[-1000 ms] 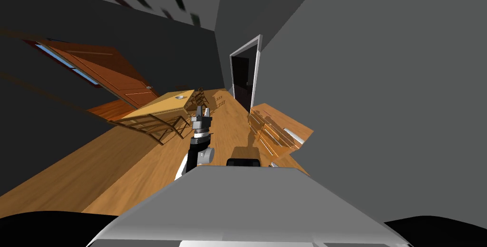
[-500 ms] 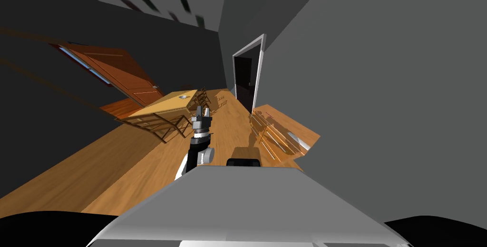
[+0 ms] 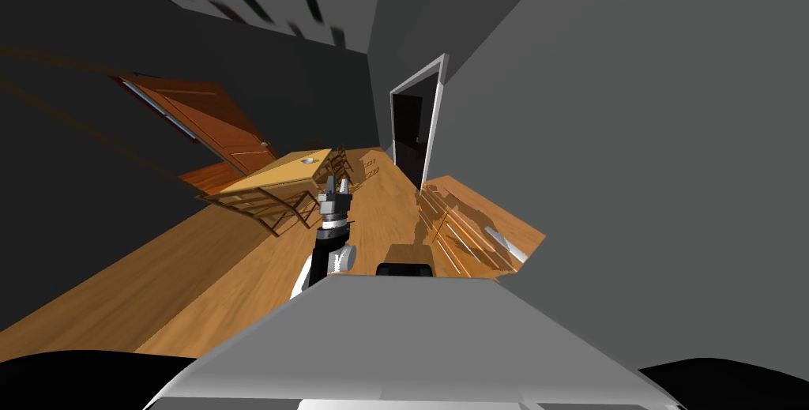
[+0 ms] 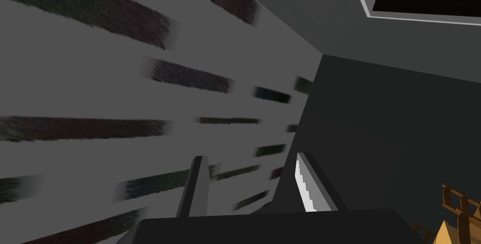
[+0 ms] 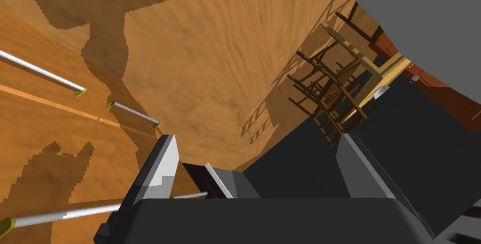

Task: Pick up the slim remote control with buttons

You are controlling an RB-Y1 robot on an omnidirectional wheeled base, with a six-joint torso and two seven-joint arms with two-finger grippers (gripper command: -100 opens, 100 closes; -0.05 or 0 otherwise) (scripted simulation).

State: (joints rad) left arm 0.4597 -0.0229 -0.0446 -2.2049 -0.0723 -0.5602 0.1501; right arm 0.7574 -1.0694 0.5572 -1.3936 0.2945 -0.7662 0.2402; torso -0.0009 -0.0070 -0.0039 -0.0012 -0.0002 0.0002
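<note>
A slim light grey bar (image 3: 504, 242) lies at the edge of a low wooden cabinet (image 3: 474, 220) to my right, by the grey wall; I cannot tell whether it is the remote. A small grey thing (image 3: 306, 160) rests on the wooden table (image 3: 272, 174), too small to name. My left gripper (image 3: 336, 182) is raised in front of me and points away, fingers apart (image 4: 253, 184) with nothing between them. In the right wrist view my right gripper (image 5: 258, 161) is open wide and empty over the floor, beside the cabinet's drawer fronts and their silver handles (image 5: 42, 73).
Wooden chairs (image 3: 261, 206) crowd the table ahead on the left. Behind it is a brown door (image 3: 207, 117). A white-framed doorway (image 3: 412, 133) opens onto a black area. A large grey wall (image 3: 648, 160) stands close on my right. Wood floor (image 3: 379, 192) runs ahead.
My view has swung a little to the left, so the door, table, doorway and cabinet all sit further right in the picture. My left arm holds the same pose; the tip of my right gripper has gone out of sight.
</note>
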